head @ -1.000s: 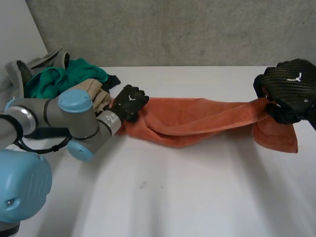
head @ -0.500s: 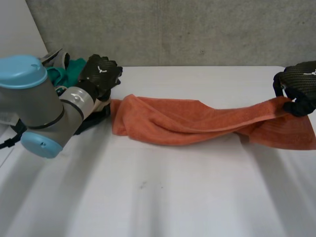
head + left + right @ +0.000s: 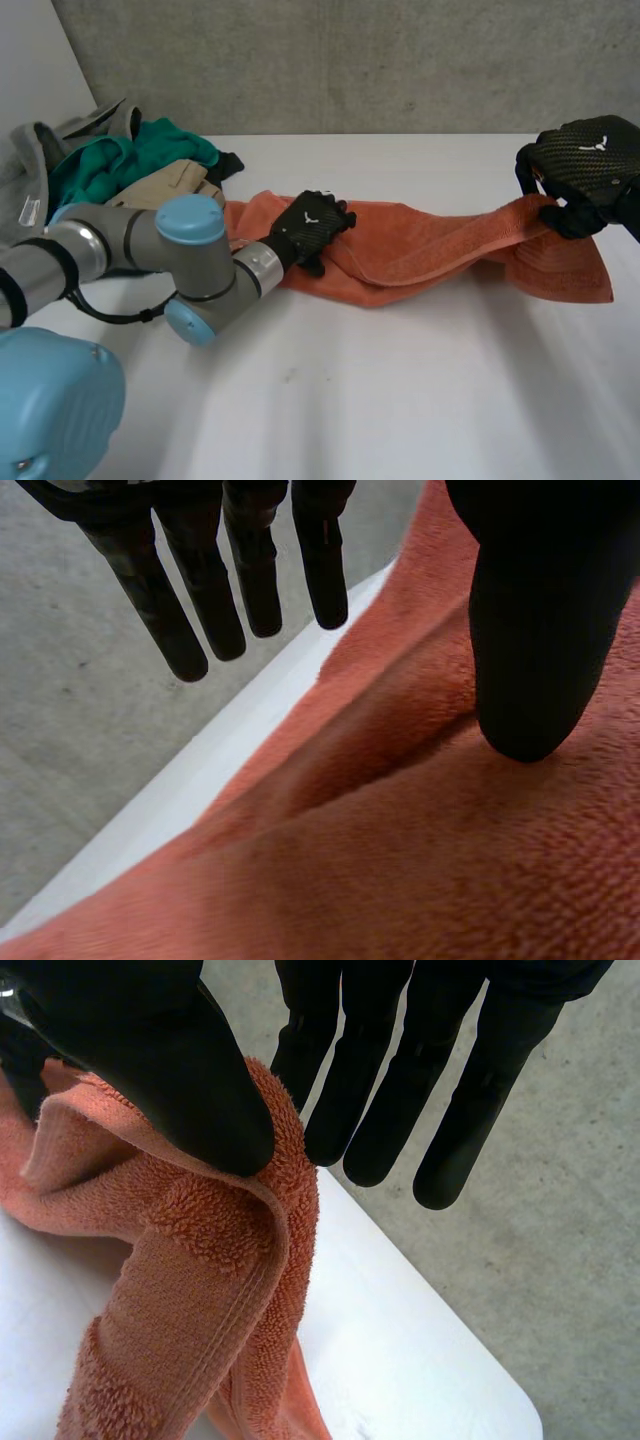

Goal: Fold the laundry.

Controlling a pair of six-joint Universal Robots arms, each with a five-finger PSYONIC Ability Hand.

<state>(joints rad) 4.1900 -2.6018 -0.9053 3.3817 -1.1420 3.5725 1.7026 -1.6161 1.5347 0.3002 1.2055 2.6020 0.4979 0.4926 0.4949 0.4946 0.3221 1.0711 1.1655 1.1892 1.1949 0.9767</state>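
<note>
The robot's left hand [image 3: 310, 228] rests on an orange towel [image 3: 430, 245] near the towel's left end. Its fingers [image 3: 250, 580] are straight and held well apart from the thumb [image 3: 530, 630], whose tip presses onto a fold of the cloth [image 3: 400, 860]; it grips nothing. Across the white table [image 3: 400, 400], the right hand [image 3: 585, 165] pinches the towel's far right end [image 3: 200, 1290] between its thumb [image 3: 190, 1090] and straight fingers [image 3: 370, 1110], holding that edge raised while the corner below it drapes down to the tabletop.

The towel lies bunched into a long, loosely folded band. Its long axis runs across the table from one hand to the other, sagging onto the surface between them.

Just beyond the towel's left end sits a pile of clothes [image 3: 120, 170] at the table's far left corner, made up of a teal garment [image 3: 130, 160], a beige one [image 3: 170, 185], a grey one [image 3: 50, 140] and a dark piece [image 3: 228, 162]. The left arm [image 3: 190, 260] reaches across in front of this pile, hiding its near edge. A concrete wall [image 3: 350, 60] rises behind the table.
</note>
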